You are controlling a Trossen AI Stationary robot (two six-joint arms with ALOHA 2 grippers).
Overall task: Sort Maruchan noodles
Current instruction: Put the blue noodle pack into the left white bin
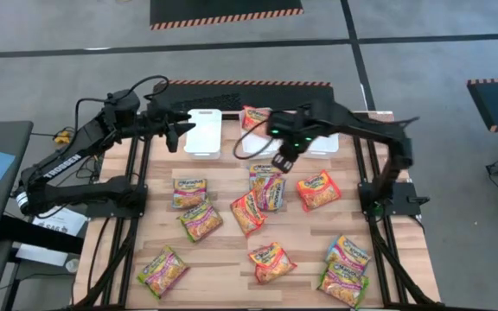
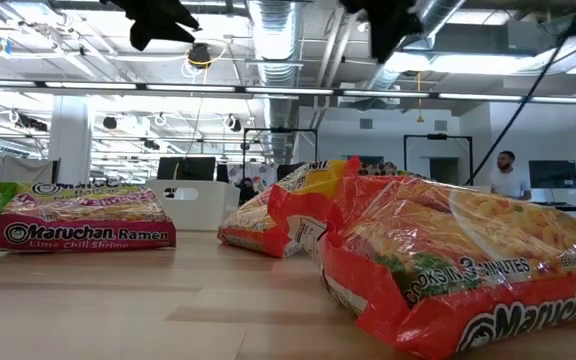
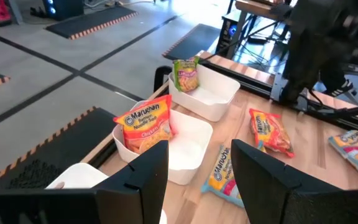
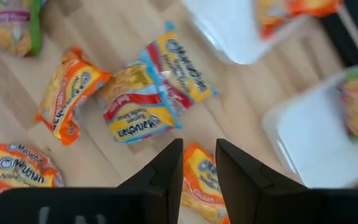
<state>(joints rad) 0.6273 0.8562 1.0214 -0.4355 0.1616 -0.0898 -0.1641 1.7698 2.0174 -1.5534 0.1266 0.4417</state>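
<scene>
noodles: glossy crinkled flat plastic packets (image 1: 271,260), yellow with orange, green or blue edges, scattered mid and lower frame on the pale wood-plank counter (image 1: 223,259)
bins: smooth white rectangular plastic bins (image 1: 203,132), upper centre
left gripper (image 1: 174,136): fingers apart, empty
right gripper (image 1: 284,164): fingers slightly parted, empty

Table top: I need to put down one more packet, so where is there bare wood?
Bare wood lies between the front-left packet and the front-middle packet. The centre, under the right hand, is crowded with overlapping packets.
</scene>
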